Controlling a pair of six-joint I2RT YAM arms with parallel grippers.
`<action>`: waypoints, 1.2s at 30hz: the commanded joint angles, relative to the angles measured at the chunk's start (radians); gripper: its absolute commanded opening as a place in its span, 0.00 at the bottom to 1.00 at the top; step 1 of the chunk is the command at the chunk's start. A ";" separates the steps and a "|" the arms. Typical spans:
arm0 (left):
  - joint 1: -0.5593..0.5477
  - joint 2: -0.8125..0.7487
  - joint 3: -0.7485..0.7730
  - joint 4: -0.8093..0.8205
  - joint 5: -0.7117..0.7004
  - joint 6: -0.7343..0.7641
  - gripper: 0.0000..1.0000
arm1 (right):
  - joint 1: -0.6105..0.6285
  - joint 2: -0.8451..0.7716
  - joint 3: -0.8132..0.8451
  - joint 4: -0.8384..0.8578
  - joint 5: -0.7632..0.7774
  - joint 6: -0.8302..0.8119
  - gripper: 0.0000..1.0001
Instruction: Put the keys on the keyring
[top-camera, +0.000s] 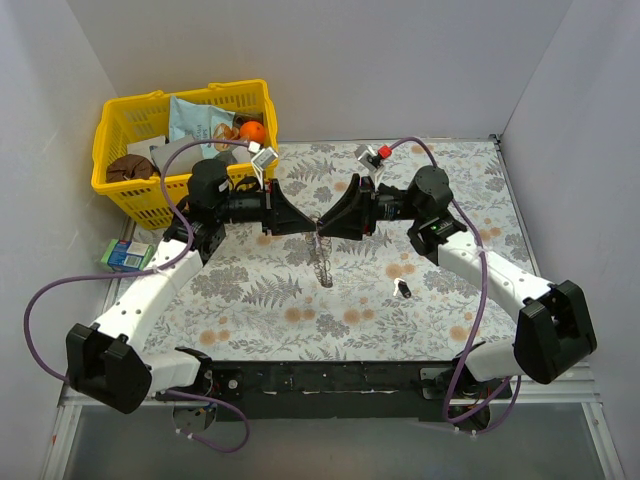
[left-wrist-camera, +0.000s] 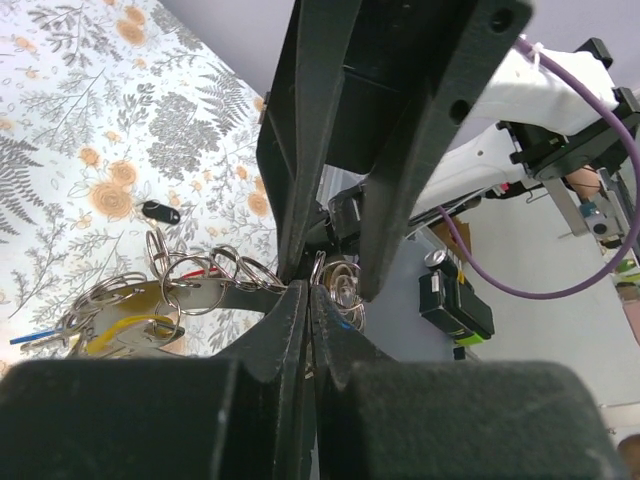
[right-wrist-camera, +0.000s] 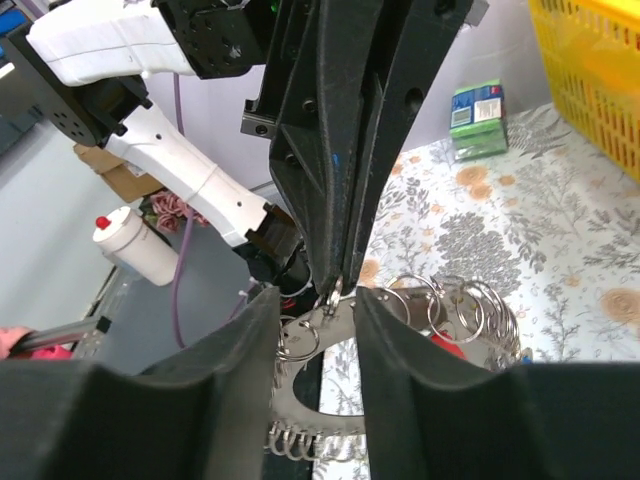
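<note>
The keyring (top-camera: 322, 256), a silver disc fringed with small rings, hangs on edge above the table between my two grippers. My left gripper (top-camera: 311, 222) is shut on one small ring at the keyring's top edge; the left wrist view has its jaws (left-wrist-camera: 308, 292) pressed together there. My right gripper (top-camera: 328, 224) faces it, open, its fingers (right-wrist-camera: 255, 340) either side of that pinched ring without touching it. Keys with a red head (right-wrist-camera: 452, 346) and a yellow head (left-wrist-camera: 128, 322) hang on the keyring (left-wrist-camera: 232, 296). One dark key (top-camera: 404, 289) lies loose on the floral cloth.
A yellow basket (top-camera: 182, 140) full of items stands at the back left. A blue-green box (top-camera: 127, 255) lies on the cloth at its left edge. White walls close in the table on three sides.
</note>
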 joint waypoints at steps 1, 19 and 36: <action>0.002 0.005 0.101 -0.169 -0.031 0.113 0.00 | -0.011 -0.049 -0.006 0.017 0.010 -0.033 0.53; -0.008 0.108 0.366 -0.642 -0.169 0.429 0.00 | -0.037 -0.075 0.013 -0.187 0.083 -0.174 0.73; -0.125 0.194 0.364 -0.772 -0.444 0.535 0.00 | -0.083 -0.070 -0.072 -0.227 0.098 -0.217 0.73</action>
